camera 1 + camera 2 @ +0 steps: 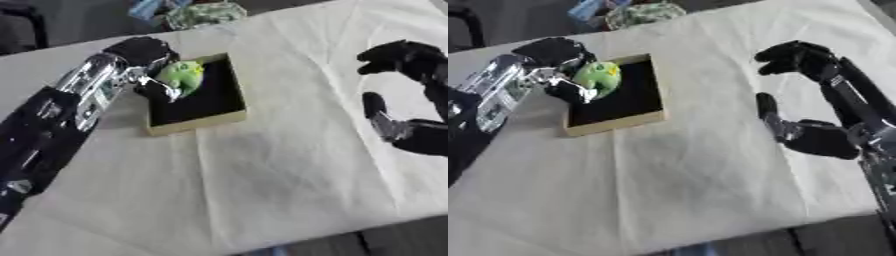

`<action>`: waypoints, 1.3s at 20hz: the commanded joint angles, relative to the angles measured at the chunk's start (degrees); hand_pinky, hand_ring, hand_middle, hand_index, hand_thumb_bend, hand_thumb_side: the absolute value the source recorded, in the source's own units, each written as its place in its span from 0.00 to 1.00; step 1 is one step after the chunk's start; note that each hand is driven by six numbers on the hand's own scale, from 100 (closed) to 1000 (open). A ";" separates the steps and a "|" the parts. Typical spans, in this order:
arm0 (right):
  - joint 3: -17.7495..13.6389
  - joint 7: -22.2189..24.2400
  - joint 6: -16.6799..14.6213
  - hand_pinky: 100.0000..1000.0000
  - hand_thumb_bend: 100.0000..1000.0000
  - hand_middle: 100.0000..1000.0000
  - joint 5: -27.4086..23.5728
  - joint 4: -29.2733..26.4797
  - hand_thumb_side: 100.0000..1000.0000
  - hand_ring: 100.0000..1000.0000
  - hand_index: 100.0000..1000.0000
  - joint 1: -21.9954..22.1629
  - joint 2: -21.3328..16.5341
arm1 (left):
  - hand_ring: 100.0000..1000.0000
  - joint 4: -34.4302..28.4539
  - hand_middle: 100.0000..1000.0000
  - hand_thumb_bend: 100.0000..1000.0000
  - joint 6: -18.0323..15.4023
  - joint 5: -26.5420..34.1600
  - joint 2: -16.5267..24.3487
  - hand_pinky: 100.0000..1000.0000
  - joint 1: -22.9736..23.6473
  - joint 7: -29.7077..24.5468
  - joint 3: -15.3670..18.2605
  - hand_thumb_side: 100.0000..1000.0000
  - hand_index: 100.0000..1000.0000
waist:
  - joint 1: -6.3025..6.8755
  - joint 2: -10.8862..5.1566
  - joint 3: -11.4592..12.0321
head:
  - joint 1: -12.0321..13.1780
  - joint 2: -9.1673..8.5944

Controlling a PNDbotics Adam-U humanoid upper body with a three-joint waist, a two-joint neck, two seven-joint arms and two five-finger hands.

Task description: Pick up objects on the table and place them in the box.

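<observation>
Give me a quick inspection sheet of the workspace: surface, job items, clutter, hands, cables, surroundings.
Surface: table under a cream cloth, wrinkled.
Job's things: shallow box with black lining and tan rim left of centre; green soft toy held over its far left corner.
Clutter: nothing seen on the cloth.
Hands: left hand has its fingers curled round the toy; right hand idle at the right, curled, holding nothing.
Cables: nothing seen.
Surroundings: patterned bundle beyond the far edge; dark floor.
</observation>
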 commanded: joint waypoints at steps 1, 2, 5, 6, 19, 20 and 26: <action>-0.22 0.27 -0.08 0.76 0.00 0.74 -0.55 -1.01 0.16 0.71 0.82 -0.80 -0.29 | 0.45 1.85 0.42 0.06 -0.53 -1.98 -0.74 0.64 -1.20 2.48 0.89 0.47 0.68 | -0.38 -0.82 -0.05 | 0.39 -0.72; -0.25 0.25 -0.06 0.76 0.00 0.74 -0.55 -1.01 0.16 0.71 0.82 -0.77 -0.26 | 0.48 2.31 0.45 0.14 -0.76 -2.18 -1.04 0.65 -1.04 2.99 0.86 0.48 0.70 | -0.35 -0.81 -0.07 | 0.36 -0.77; -0.30 0.23 -0.05 0.76 0.00 0.74 -0.52 -1.01 0.16 0.71 0.82 -0.69 -0.25 | 0.61 2.77 0.59 0.40 -1.05 -2.42 -1.29 0.73 -0.72 4.36 0.81 0.55 0.81 | -0.31 -0.82 -0.03 | 0.24 -0.81; -0.34 0.21 -0.04 0.76 0.00 0.74 -0.50 -1.01 0.16 0.71 0.82 -0.67 -0.25 | 0.68 2.65 0.65 0.44 -0.89 -2.62 -1.20 0.77 -0.63 4.63 0.84 0.58 0.85 | -0.30 -0.83 0.02 | 0.18 -0.83; -0.99 -0.51 0.10 0.76 0.00 0.74 0.02 -0.96 0.16 0.71 0.82 -0.42 -0.59 | 0.80 -16.04 0.81 0.69 6.54 9.90 7.98 0.86 5.25 4.88 4.65 0.68 0.90 | -0.53 -0.70 1.62 | -1.22 -1.05; -1.06 -0.59 0.11 0.76 0.00 0.74 0.10 -0.95 0.16 0.71 0.82 -0.42 -0.64 | 0.78 -18.94 0.79 0.67 7.69 12.08 9.16 0.84 6.74 5.66 5.55 0.68 0.89 | -0.57 -0.63 1.85 | -1.29 -1.11; -1.44 -1.12 0.19 0.76 0.00 0.74 0.49 -0.90 0.15 0.71 0.82 -0.41 -0.78 | 0.72 -36.09 0.74 0.59 14.92 24.54 14.01 0.77 18.93 12.97 12.43 0.67 0.86 | -0.89 -0.19 2.87 | -1.62 -1.28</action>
